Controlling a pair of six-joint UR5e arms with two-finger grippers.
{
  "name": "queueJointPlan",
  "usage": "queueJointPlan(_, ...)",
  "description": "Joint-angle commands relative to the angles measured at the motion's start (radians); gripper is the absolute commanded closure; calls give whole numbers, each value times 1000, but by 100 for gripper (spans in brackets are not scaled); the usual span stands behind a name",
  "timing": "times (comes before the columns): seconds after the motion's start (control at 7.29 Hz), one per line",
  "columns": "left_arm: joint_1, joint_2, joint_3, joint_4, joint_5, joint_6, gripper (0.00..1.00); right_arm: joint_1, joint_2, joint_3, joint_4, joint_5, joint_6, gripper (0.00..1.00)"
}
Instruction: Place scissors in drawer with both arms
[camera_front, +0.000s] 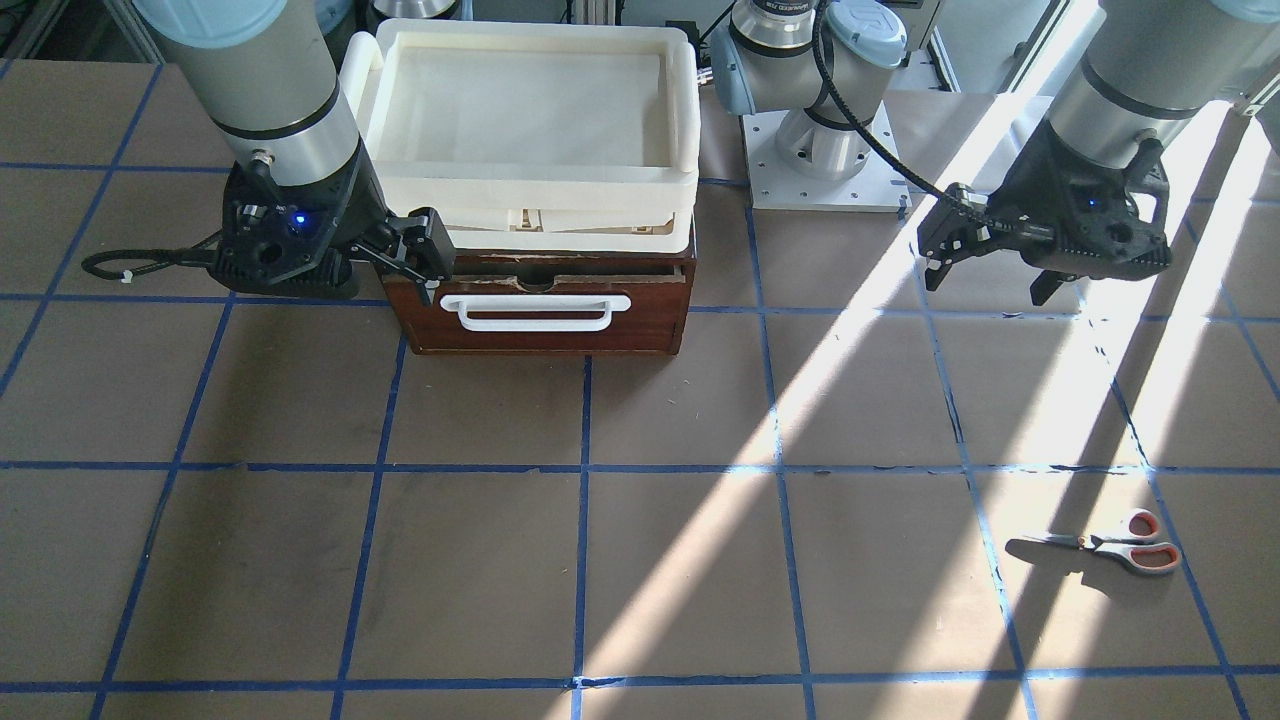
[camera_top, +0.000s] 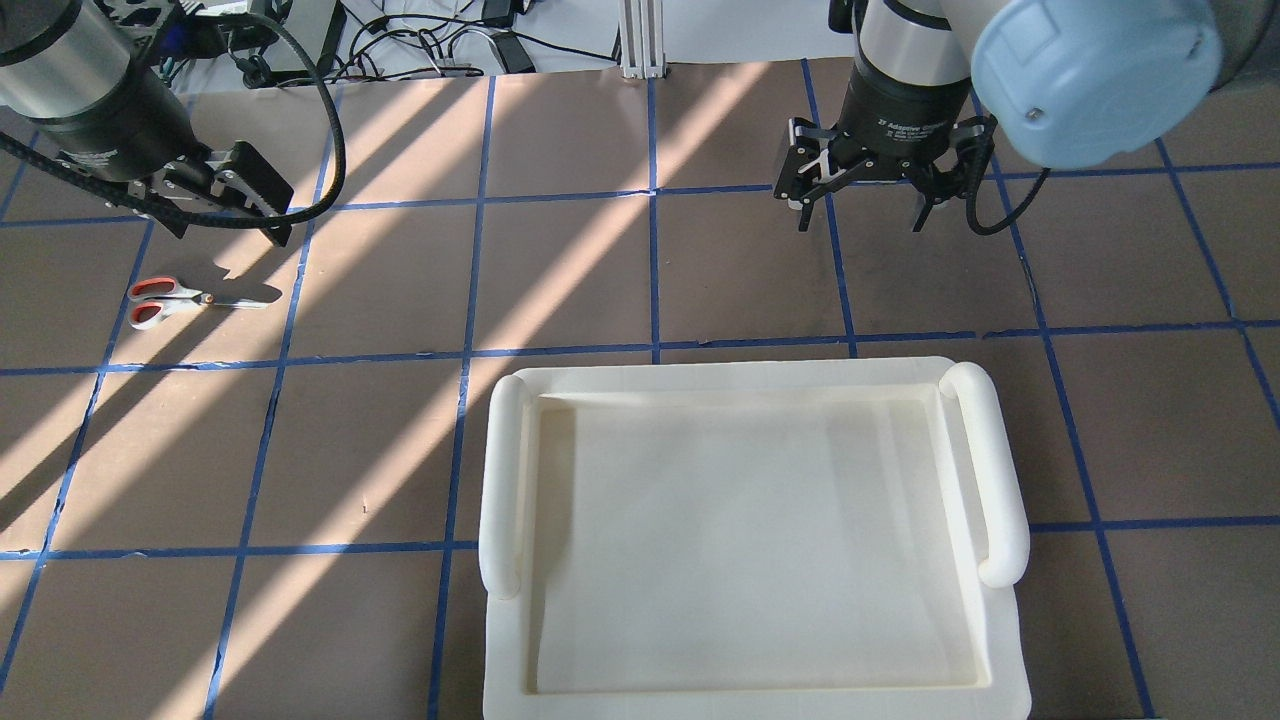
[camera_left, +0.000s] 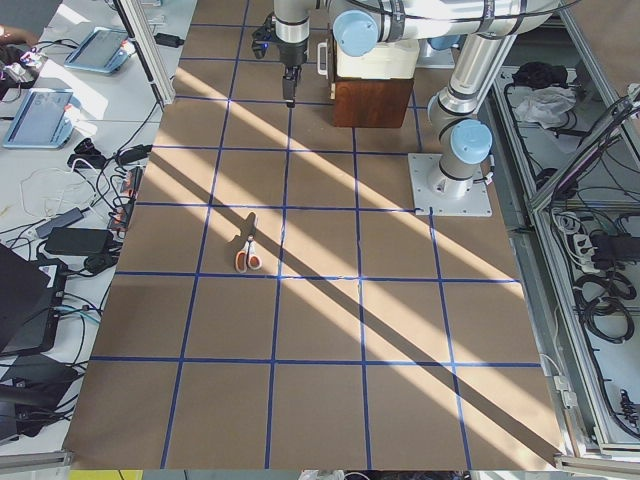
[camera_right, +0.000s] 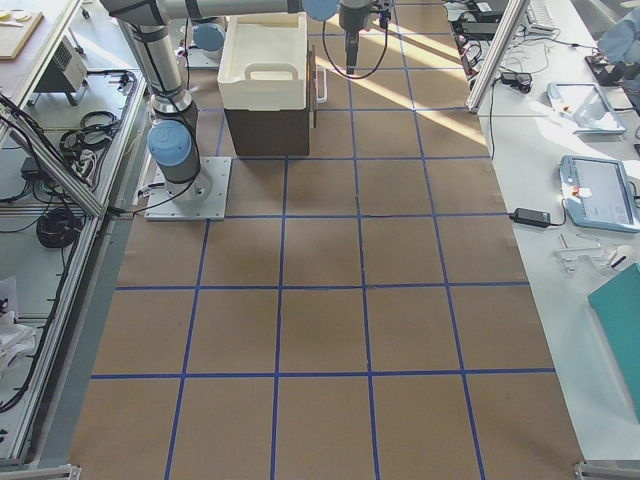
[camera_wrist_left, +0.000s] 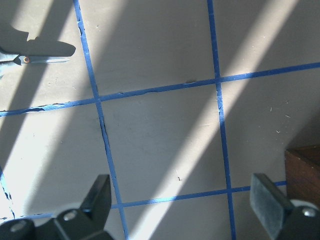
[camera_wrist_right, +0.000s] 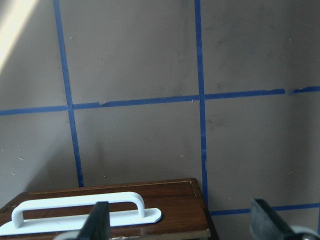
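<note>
The scissors lie flat on the brown table, grey handles with orange-red loops. They also show in the overhead view, the exterior left view and at the top left of the left wrist view. My left gripper hovers open and empty above the table, apart from the scissors. Its fingers stand wide apart. The drawer appears shut, its white bar handle facing the operators' side. My right gripper is open and empty beside the drawer front's end. The handle shows below it.
A cream-white plastic tray sits on top of the drawer's box. An arm's base plate stands beside the box. Blue tape lines grid the table. Desks with tablets and cables line the operators' side.
</note>
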Motion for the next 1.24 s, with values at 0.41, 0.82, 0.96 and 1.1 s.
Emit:
queueJointPlan(0.41, 188, -45, 1, 20, 1, 538, 0, 113, 85, 1, -42, 216, -473, 0)
queueJointPlan(0.82, 209, -145, -3, 138, 57, 847, 0, 113, 128, 6, -47, 218, -1005, 0)
queueJointPlan(0.96, 237, -174, -3, 156, 53, 925, 0, 113, 160, 4, -47, 218, -1206, 1)
queueJointPlan(1.1, 254, -217, -3, 229, 54, 1053, 0, 115, 186, 4, -48, 215, -1334, 0)
